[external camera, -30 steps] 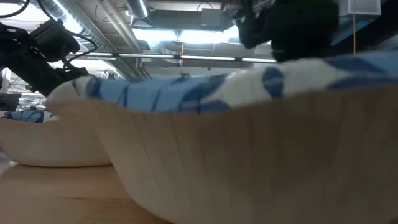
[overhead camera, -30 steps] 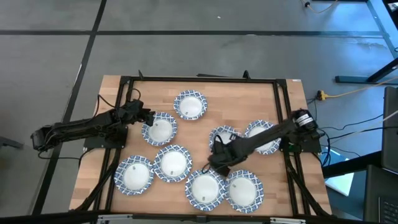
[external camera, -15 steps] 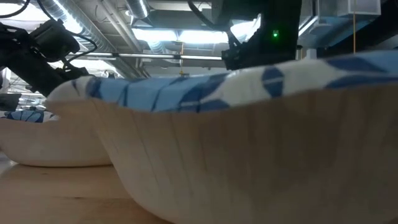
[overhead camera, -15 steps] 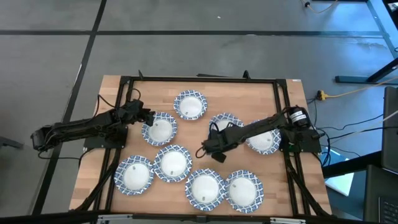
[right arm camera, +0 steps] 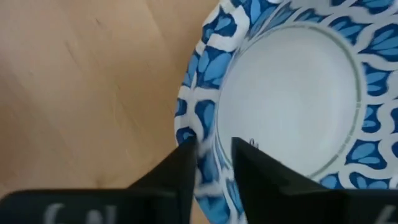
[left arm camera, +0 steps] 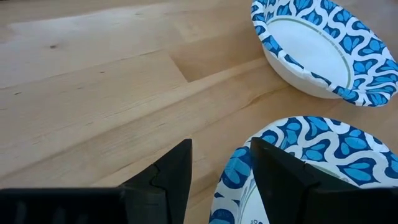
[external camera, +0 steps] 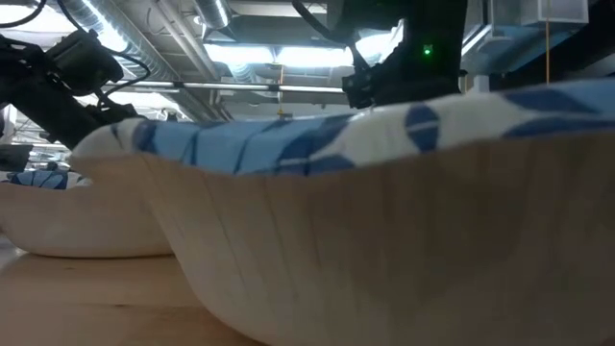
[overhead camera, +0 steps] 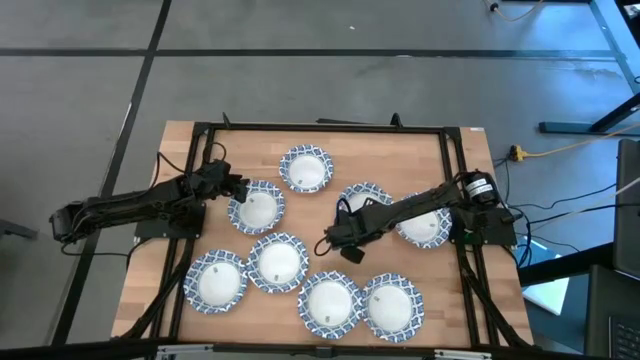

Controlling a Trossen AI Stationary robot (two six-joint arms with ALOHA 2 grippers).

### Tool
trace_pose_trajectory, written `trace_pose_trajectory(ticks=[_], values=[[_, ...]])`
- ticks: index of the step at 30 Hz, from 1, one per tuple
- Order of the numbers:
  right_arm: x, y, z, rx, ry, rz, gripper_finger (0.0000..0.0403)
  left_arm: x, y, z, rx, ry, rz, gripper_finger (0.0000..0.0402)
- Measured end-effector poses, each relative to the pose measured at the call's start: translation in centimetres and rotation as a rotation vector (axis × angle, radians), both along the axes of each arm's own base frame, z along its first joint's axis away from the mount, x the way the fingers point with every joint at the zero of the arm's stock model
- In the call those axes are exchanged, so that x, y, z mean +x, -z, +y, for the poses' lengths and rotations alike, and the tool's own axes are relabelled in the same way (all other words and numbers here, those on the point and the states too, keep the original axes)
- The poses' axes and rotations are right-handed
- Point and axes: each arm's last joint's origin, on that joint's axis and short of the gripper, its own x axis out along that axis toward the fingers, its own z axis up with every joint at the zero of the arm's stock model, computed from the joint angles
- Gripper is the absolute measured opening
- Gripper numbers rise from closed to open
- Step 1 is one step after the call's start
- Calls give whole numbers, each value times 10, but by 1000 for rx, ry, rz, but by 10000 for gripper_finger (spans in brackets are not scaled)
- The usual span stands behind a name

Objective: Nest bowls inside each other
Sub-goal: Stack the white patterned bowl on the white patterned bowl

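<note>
Near the table's middle, the bowl [right arm camera: 292, 99] I was working on sat by my right gripper [overhead camera: 335, 238], its patterned rim between my two fingers [right arm camera: 180, 168], which stood a little apart astride it; I cannot tell whether they pinched it. Seven more bowls [overhead camera: 278, 262] lay spread singly around the wooden table [overhead camera: 390, 150]. My left gripper [overhead camera: 240, 188] stood at the edge of another bowl [overhead camera: 257, 208], fingers parted either side of its rim, not closed on it.
</note>
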Motion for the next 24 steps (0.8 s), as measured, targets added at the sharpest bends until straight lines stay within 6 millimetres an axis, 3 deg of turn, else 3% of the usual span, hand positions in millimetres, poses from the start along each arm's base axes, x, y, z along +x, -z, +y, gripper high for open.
trace_pose_trajectory(ticks=[6, 12, 20, 24], values=[[-1, -3, -2, -71, 11, -24, 178, 0, 0, 0, 0, 0, -1, 157], [-8, -30, -4, -74, 18, -82, 198, 0, 0, 0, 0, -1, 0, 157], [-50, -93, -1, -167, 86, -248, 189, 0, 0, 0, 0, -1, 0, 157], [-77, -113, 4, -138, 121, -343, 181, 0, 0, 0, 0, 0, 0, 157]])
